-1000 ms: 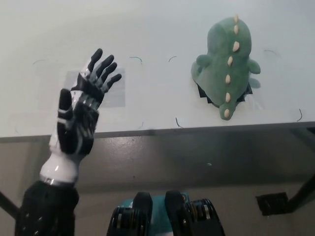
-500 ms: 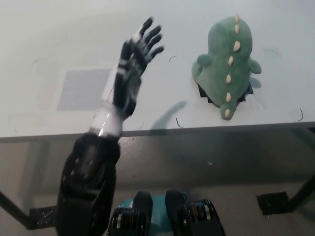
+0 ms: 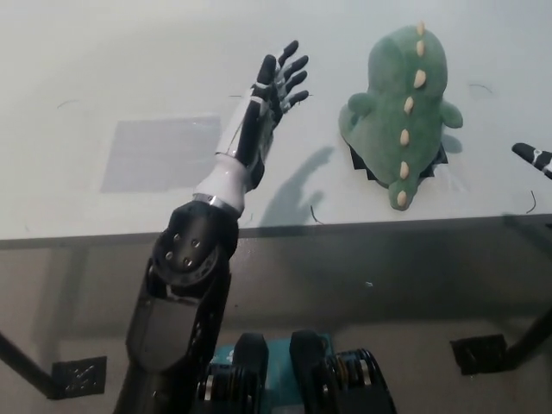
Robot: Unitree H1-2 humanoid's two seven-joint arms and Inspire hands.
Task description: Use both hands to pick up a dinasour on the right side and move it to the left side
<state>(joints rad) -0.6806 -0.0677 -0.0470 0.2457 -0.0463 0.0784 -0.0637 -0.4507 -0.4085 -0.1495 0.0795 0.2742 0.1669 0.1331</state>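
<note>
Left hand spread, empty, beside dinosaur; right hand barely visible, state unclear. Cup both flanks evenly.

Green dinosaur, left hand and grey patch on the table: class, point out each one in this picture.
green dinosaur [image 3: 398, 103], head view, on its back beside the spikes.
left hand [image 3: 269, 95], head view, on the back of the hand.
grey patch [image 3: 159, 153], head view, at its middle.
</note>
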